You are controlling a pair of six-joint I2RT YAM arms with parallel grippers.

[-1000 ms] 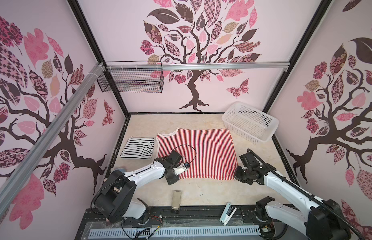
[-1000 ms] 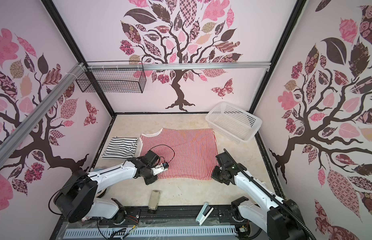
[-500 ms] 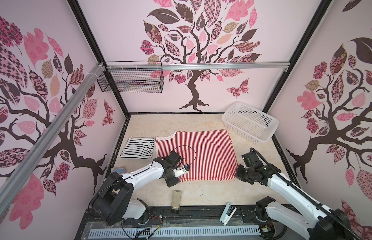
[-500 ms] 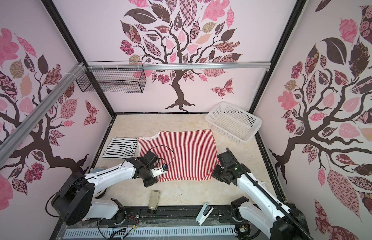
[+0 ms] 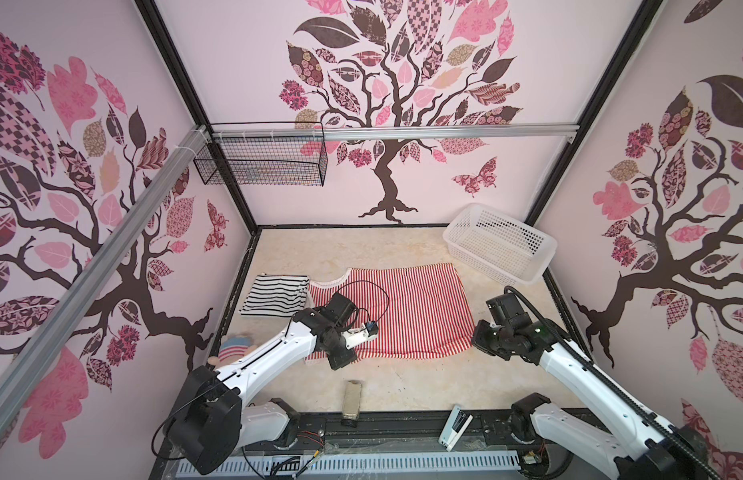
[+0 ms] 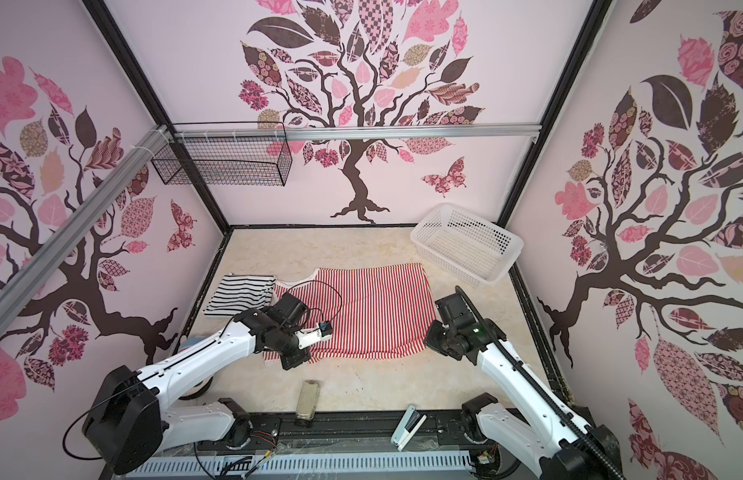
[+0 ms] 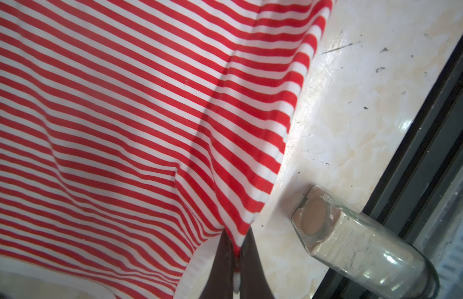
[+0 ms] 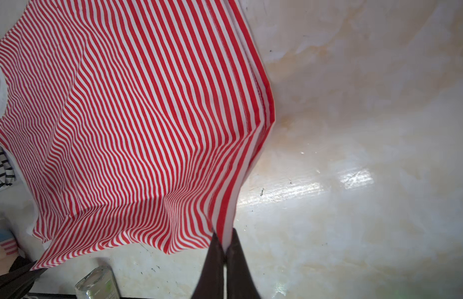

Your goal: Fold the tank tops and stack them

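Top views: your red-and-white tank top (image 5: pixel 407 311) lies spread on the table (image 5: pixel 361 245), with the black-and-white tank top (image 5: pixel 276 293) folded just beside its neck end. Left gripper (image 7: pixel 237 242) is clamped on the near edge, probably the white trim; the view is tight. Right gripper (image 8: pixel 224 242) is pinched on the near hem corner. Glass bottle (image 7: pixel 354 240) lies near the left gripper. White basket (image 5: pixel 500 245) sits far right.

left arm (image 5: pixel 262 357): white link shells; black joints; big round black shoulder housing (image 5: pixel 208 419)
right arm (image 5: pixel 577 374): same white and black; ribbed black conduit (image 5: pixel 586 356) alongside; green light (image 6: pixel 479 331) on the wrist
wrist cable (image 5: pixel 380 291): thin; black
fingers (image 7: pixel 222 264): dark brown; tapered
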